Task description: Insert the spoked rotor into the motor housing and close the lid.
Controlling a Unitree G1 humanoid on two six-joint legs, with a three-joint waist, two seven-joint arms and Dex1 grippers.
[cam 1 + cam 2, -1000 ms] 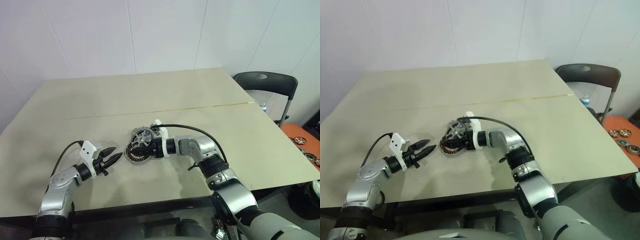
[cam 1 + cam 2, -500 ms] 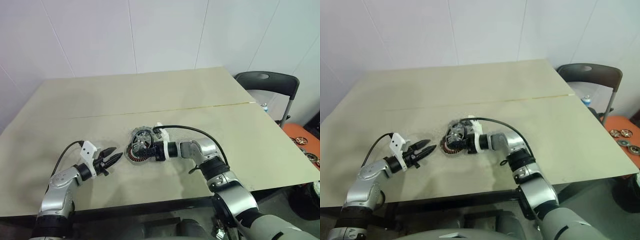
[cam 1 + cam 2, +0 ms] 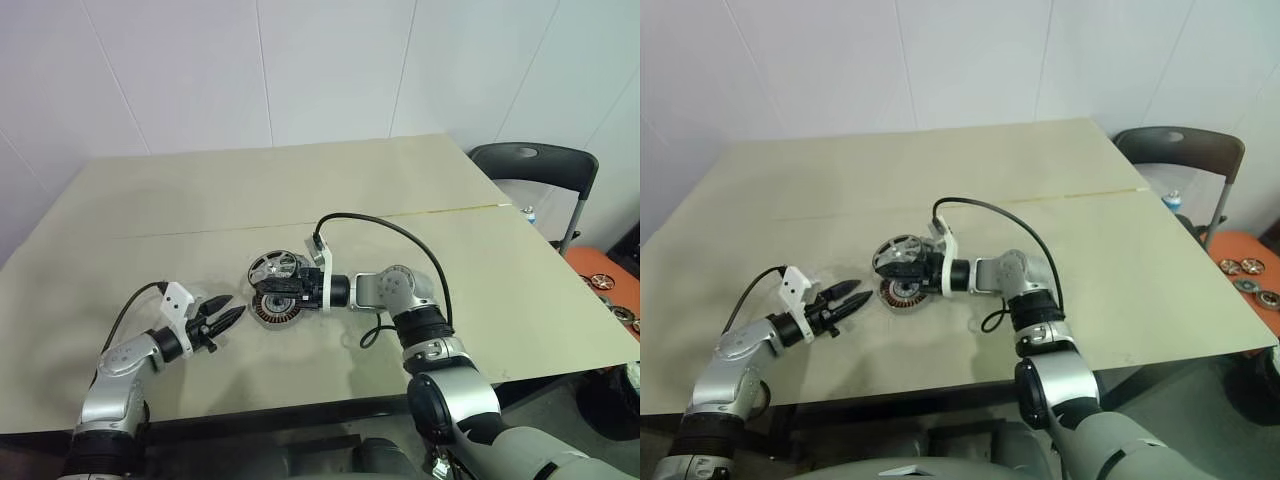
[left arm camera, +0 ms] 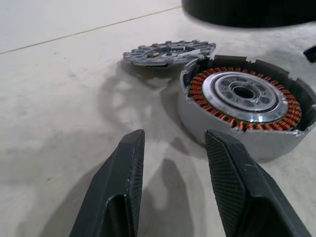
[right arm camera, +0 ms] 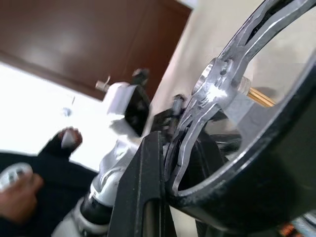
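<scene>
Right gripper [image 3: 285,293], now clamped on rotor [image 3: 900,259], has lifted and rolled it over housing [image 4: 247,106], ready to insert; left gripper [image 3: 226,318] idles half-open, empty.

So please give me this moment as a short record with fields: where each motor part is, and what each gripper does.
spoked rotor: clamped on its rim in the right gripper, held just above the motor housing
motor housing: on the table, copper windings exposed
lid: flat on the table, just behind the housing
left gripper: open, empty, pointing toward the housing
rotor inserted: not yet
lid closed: not yet
</scene>
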